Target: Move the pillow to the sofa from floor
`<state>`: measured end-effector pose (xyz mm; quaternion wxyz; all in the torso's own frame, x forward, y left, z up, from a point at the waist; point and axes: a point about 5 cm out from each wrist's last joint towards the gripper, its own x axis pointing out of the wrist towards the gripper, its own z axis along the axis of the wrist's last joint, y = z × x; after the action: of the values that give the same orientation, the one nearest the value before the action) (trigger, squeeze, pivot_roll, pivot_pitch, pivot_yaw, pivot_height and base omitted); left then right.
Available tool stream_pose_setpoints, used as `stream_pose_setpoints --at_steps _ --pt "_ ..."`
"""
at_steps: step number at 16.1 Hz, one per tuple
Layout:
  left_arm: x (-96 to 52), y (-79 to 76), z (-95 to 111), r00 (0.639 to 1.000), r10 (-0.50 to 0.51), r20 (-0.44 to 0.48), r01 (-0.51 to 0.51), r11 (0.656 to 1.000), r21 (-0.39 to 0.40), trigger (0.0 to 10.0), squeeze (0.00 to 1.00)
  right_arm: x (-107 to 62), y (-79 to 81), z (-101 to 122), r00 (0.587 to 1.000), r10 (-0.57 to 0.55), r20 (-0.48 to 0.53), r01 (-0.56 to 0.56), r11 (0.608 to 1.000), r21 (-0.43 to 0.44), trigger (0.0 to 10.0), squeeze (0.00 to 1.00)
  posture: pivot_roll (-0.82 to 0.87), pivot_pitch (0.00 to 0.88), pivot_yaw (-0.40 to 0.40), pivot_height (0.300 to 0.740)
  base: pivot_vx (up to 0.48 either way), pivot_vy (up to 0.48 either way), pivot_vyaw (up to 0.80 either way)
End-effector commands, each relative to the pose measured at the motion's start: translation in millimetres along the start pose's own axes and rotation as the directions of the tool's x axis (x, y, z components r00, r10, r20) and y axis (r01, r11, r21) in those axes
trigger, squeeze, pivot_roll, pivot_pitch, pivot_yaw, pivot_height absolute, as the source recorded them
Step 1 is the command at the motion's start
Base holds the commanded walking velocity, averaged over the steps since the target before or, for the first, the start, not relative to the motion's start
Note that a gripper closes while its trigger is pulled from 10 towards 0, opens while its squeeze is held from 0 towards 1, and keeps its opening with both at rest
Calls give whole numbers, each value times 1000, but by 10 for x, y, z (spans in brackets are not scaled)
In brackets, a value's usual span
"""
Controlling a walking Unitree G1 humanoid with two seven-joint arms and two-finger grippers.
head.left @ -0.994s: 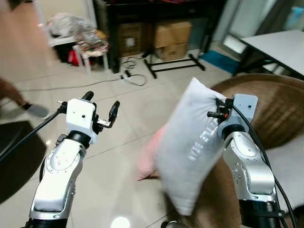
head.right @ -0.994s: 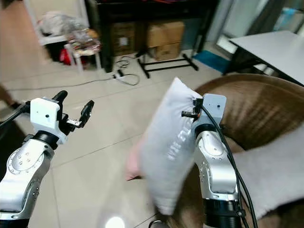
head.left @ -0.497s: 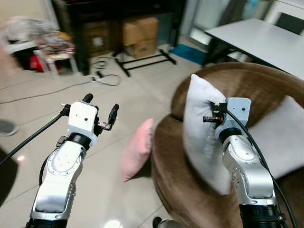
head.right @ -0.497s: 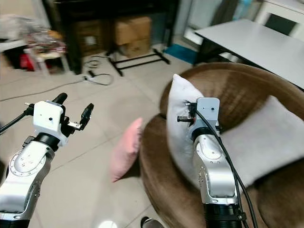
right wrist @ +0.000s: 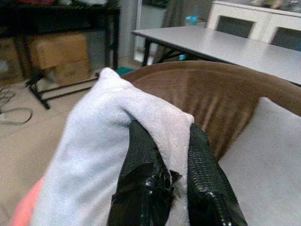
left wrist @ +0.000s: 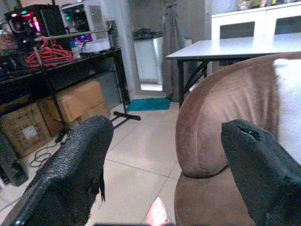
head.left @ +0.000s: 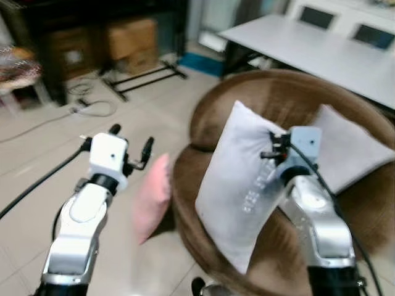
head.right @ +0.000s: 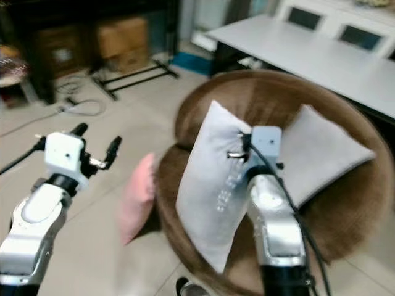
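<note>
Pillow, white with pale lettering, is held up at the centre of the left eye view, pinched along its upper edge by the right gripper, whose two black fingers are closed on a fold of the fabric. It hangs in front of the round brown sofa, its lower corner reaching toward the seat near the lower middle of the frame, though whether it touches the seat cannot be told.

A second ago the pillow was seen against bare floor tiles, with the sofa only at the right edge of the frame; half a second ago the sofa had come further into view behind it. Now the sofa is spread across the centre and right, so the whole view has been turned toward it and the pillow has been brought over the seat. The carrying stage is judged nearly done; lowering and release remain.

A second white cushion lies against the backrest at right. A pink pillow leans against the sofa's base at centre left, on the floor. The left gripper is held up at centre left, fingers apart and empty.
</note>
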<state>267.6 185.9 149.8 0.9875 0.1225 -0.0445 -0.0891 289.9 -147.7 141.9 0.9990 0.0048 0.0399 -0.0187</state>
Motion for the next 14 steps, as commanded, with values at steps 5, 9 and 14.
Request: stream_pose_setpoints --at_steps 5,9,14 --pt "3 -39 22 1000 -2 17 2 1000 -11 10000 0 14 -55 156 996 -14 84 13 1000 12 10000 0 38 0 -63 740 0 0 -800" --pt "-17 -26 26 1000 5 9 -5 999 -50 10000 0 -9 38 78 995 101 20 -102 993 54 10000 0 39 0 -65 740 0 0 -800" --pt "-44 -63 51 998 -49 29 51 997 -64 10000 0 -48 190 40 969 246 -6 -245 969 19 10000 0 39 0 -63 740 178 0 -283"
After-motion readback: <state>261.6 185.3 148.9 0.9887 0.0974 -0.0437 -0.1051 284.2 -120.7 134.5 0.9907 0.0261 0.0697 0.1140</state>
